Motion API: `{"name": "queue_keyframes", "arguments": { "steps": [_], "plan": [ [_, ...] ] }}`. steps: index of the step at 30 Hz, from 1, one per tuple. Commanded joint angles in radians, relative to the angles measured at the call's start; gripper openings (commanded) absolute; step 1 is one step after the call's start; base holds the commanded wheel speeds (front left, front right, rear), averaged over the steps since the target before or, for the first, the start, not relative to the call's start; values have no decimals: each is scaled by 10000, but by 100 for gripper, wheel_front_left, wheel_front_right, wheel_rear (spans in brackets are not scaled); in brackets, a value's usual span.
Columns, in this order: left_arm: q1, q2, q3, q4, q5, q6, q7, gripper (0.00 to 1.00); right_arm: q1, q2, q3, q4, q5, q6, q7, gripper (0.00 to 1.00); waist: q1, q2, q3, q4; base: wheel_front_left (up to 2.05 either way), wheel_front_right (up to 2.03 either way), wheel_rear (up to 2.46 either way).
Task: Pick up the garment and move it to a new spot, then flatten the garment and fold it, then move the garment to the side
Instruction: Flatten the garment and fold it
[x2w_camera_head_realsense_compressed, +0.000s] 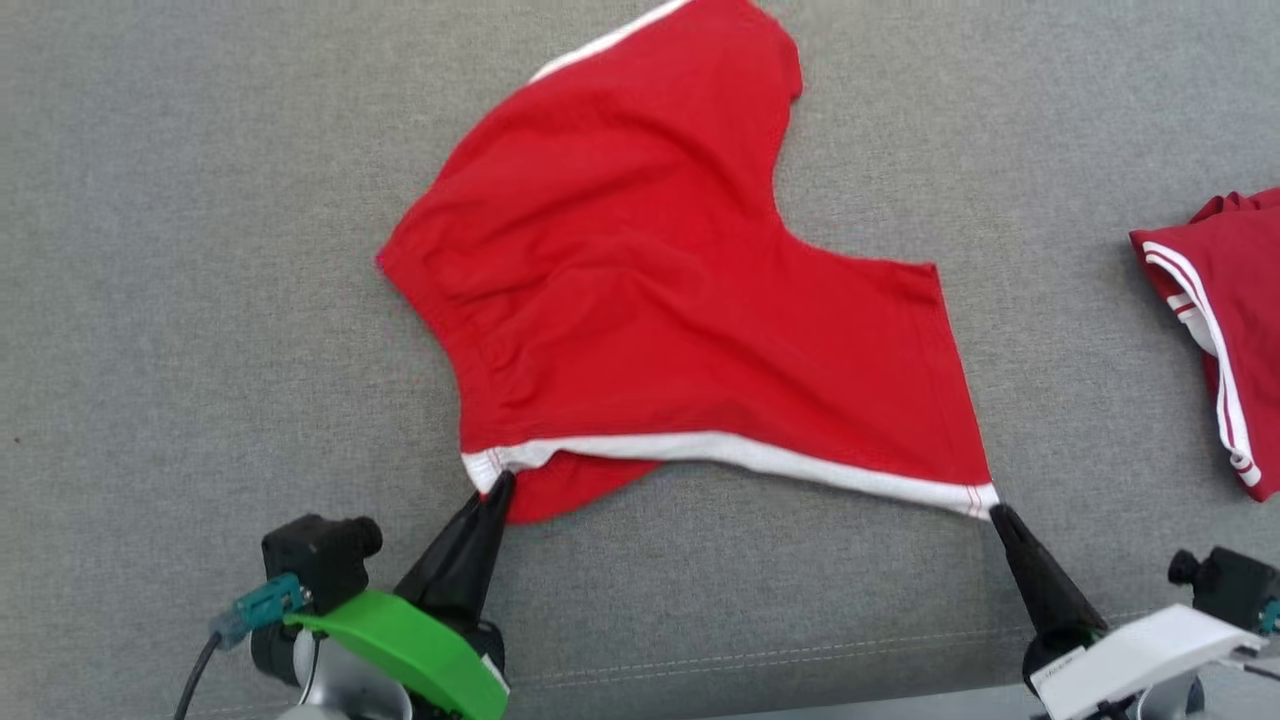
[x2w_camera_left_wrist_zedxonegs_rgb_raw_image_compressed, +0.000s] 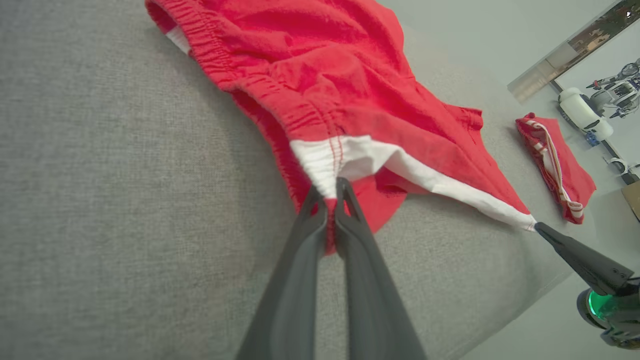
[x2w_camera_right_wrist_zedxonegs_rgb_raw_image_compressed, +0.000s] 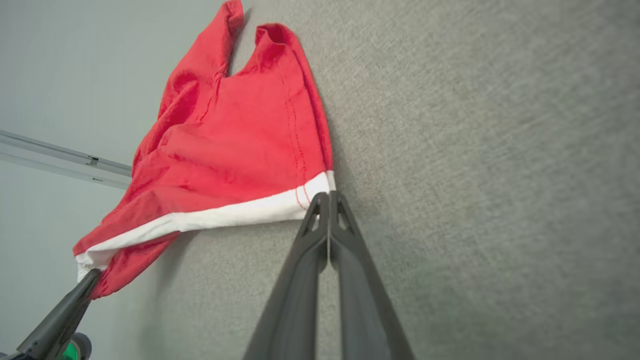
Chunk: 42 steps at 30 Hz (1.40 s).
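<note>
Tightly on garment (x2w_camera_head_realsense_compressed: 650, 300): left pincer (x2w_camera_head_realsense_compressed: 503, 484), right pincer (x2w_camera_head_realsense_compressed: 998, 513).

Left of the left claw (x2w_camera_head_realsense_compressed: 500, 487) the grey cloth surface (x2w_camera_head_realsense_compressed: 150, 250) gives wide room to pass. Between it and the right claw (x2w_camera_head_realsense_compressed: 998, 513), open cloth runs on the near side of the white hem (x2w_camera_head_realsense_compressed: 780, 462). Ahead of both claws the red shorts (x2w_camera_head_realsense_compressed: 650, 300) block the way. Off the right claw's right, a second red garment (x2w_camera_head_realsense_compressed: 1215, 330) lies well apart, leaving an open lane between
</note>
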Motion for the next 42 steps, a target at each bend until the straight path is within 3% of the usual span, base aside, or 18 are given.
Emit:
{"name": "queue_keyframes", "arguments": {
  "steps": [1,10,16,23,29,42],
  "plan": [
    [292,159,48,-167,-170,73,108,0,353,51,-126,-175,-93,2,163,0,1,0,-232,54,0,0,0],
    [1978,1371,46,-1467,-879,615,1594,0,2948,818,-1834,-1550,-1003,2,2119,0,1,0,-662,-211,0,0,0],
    [2245,1733,174,-2175,-907,895,1885,0,3391,1704,-3452,-2823,-1933,0,3115,0,1,0,-664,-237,0,0,0],
    [1284,1351,309,-2235,-607,917,1571,0,1762,2228,-4580,-3497,-3066,-1,3717,0,1,0,-649,116,0,0,0],
    [138,673,566,-1680,-222,1162,914,0,-903,2033,-4260,-3055,-3682,-1,3976,0,1,0,-358,450,0,0,0],
    [-2701,-1098,259,886,96,639,-155,0,-6396,492,-2271,719,-4063,2,4021,0,1,0,828,2150,0,0,0]
  ]
}}
